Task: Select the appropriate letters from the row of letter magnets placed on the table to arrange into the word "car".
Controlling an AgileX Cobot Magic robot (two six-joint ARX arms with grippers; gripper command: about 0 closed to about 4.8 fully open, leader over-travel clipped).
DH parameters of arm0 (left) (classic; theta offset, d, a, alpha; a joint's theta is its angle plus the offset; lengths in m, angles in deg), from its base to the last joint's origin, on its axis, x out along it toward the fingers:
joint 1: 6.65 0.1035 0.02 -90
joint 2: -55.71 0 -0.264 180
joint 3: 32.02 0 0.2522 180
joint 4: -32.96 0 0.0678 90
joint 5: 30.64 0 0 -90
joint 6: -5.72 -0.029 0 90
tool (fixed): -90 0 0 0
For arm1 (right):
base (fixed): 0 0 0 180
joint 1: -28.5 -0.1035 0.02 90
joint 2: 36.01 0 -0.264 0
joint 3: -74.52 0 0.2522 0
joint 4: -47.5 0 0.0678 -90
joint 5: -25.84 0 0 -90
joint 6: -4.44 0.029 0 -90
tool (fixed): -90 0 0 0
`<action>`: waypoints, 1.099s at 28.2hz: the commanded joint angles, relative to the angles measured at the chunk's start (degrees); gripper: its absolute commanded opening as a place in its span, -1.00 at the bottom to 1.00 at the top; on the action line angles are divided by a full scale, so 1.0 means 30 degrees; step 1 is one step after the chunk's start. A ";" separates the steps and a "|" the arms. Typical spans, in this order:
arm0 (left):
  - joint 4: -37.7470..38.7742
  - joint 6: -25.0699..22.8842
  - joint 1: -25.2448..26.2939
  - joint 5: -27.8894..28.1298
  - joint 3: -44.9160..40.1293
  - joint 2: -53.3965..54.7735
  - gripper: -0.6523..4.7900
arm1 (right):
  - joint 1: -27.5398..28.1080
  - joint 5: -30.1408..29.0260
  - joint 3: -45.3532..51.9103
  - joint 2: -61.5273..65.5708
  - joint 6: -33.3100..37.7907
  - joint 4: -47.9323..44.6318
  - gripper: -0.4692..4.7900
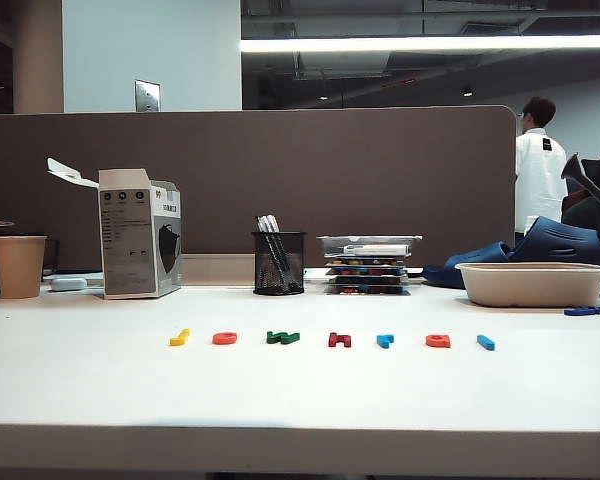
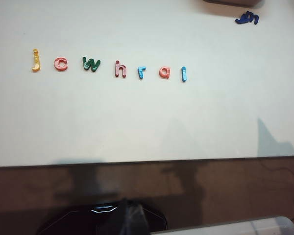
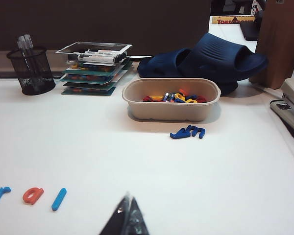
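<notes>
Lying untouched in a line, orange-red c (image 2: pixel 61 64), a (image 2: pixel 164 72), light-blue r (image 2: pixel 140 73), left hand (image 2: pixel 130 218) closed, right hand (image 3: pixel 129 220) closed, both empty

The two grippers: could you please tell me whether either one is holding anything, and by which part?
Nothing is held. The left gripper and right gripper are both shut on nothing, back from the row of letter magnets, which lies untouched on the table.

Smooth white table (image 1: pixel 300 390), faint sheen. Glossy plastic row of letter magnets (image 2: pixel 109 67): orange-red c (image 2: pixel 61 63), light-blue r (image 2: pixel 140 73), orange-red a (image 2: pixel 164 72). Black wire-mesh metal pen cup (image 3: pixel 31 71). Matt pulp-like tray (image 3: pixel 171 110). Dull rubbery blue clogs (image 3: pixel 206 58). Printed cardboard box (image 1: pixel 138 238). Paper cup (image 1: pixel 19 266).
</notes>
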 commanded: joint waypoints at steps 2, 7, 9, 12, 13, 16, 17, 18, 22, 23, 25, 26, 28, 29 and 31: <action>0.0175 0.0160 0.0750 -0.0714 0.0029 -0.0015 -0.78 | -0.0044 0.0029 -0.0117 0.0007 0.0248 -0.0240 -0.85; 0.0189 -0.0044 0.1078 -0.0699 0.0029 0.0197 -0.78 | -0.0044 0.0022 -0.0117 0.0007 0.0248 -0.0240 -0.85; 0.0197 -0.0102 0.1078 -0.0685 0.0029 0.0248 -0.78 | -0.0044 0.0022 -0.0117 0.0007 0.0248 -0.0240 -0.84; 0.0189 -0.0262 0.1078 -0.0532 0.0029 0.0423 -0.78 | -0.0044 0.0029 -0.0117 0.0000 0.0248 -0.0255 -0.84; 0.0182 -0.0350 0.1071 -0.0525 0.0029 0.0423 -0.78 | -0.0044 0.0022 -0.0117 0.0007 0.0248 -0.0248 -0.84; 0.0182 -0.0903 0.1071 -0.0393 0.0036 0.0408 -0.78 | -0.0044 0.0015 -0.0175 0.0000 0.0248 -0.0248 -0.84; 0.0182 -0.0896 0.1071 -0.0386 0.0036 0.0408 -0.78 | -0.0044 0.0015 -0.0277 0.0007 0.0248 -0.0189 -0.85; 0.0182 -0.0896 0.1071 -0.0401 0.0036 0.0408 -0.78 | -0.0044 0.0015 -0.0423 0.0007 0.0248 -0.0058 -0.84; 0.0175 -0.0896 0.1035 -0.0408 0.0036 0.0430 -0.78 | -0.0044 -0.0007 -0.1639 0.0058 0.0240 0.0838 -0.84; 0.0175 -0.0896 0.1035 -0.0408 0.0036 0.0430 -0.78 | -0.0044 -0.0168 -0.2040 0.0073 0.0240 0.0984 -0.84; 0.0175 -0.0896 0.1035 -0.0401 0.0036 0.0430 -0.78 | -0.0036 -0.0408 -0.2798 0.0291 0.0240 0.1428 -0.84; 0.0175 -0.0896 0.1042 -0.0401 0.0036 0.0423 -0.78 | -0.0044 -0.0452 -0.3373 0.0517 0.0240 0.2011 -0.85; 0.0175 -0.0896 0.1042 -0.0401 0.0036 0.0423 -0.78 | -0.0080 -0.0743 -0.4510 0.1224 0.0131 0.3308 -0.85; 0.0175 -0.0896 0.1042 -0.0401 0.0036 0.0423 -0.78 | -0.0255 -0.0780 -0.5064 0.1457 0.0044 0.3730 -0.84; 0.0175 -0.0896 0.1020 -0.0408 0.0036 0.0430 -0.78 | -0.0444 -0.1457 -0.5945 0.2317 -0.0007 0.4153 -0.85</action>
